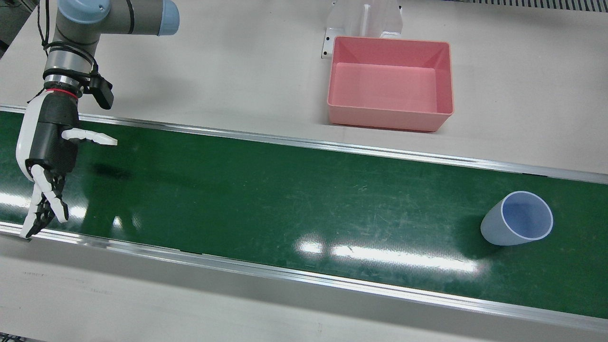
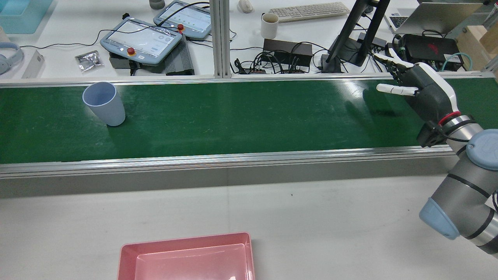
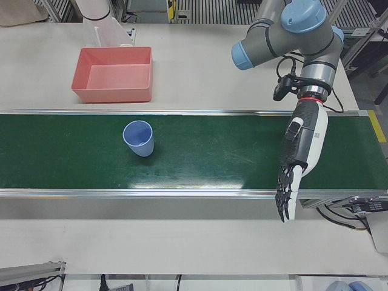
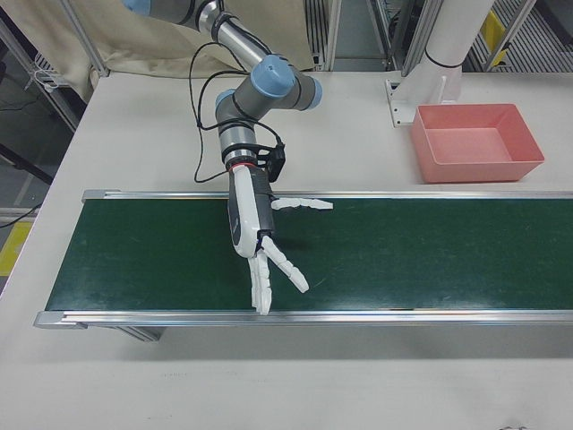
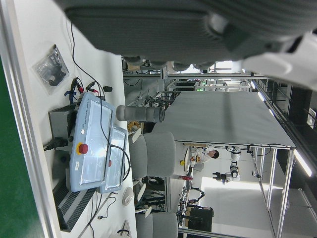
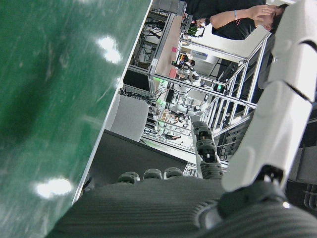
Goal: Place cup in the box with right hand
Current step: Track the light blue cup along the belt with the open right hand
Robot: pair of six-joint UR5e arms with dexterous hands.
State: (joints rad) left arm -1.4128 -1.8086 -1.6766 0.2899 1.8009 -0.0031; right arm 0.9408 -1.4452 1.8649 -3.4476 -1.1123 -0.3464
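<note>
A pale blue cup (image 1: pixel 517 218) stands upright on the green belt; it also shows in the rear view (image 2: pixel 104 103) and the left-front view (image 3: pixel 139 138). The empty pink box (image 1: pixel 389 116) sits on the white table beyond the belt, and shows in the rear view (image 2: pixel 186 249), left-front view (image 3: pixel 112 94) and right-front view (image 4: pixel 479 170). My right hand (image 1: pixel 47 156) is open and empty over the belt's other end, far from the cup, fingers spread (image 2: pixel 424 93) (image 4: pixel 255 224). My left hand (image 3: pixel 298 163) is open and empty, fingers straight, over the belt's operator-side edge, well to the side of the cup.
A white post (image 1: pixel 363 19) stands just behind the box. Aluminium rails (image 1: pixel 304 280) edge the belt. Beyond the belt's operator side are teach pendants (image 2: pixel 142 39), a mug (image 2: pixel 269 25), cables and a monitor stand (image 2: pixel 350 35).
</note>
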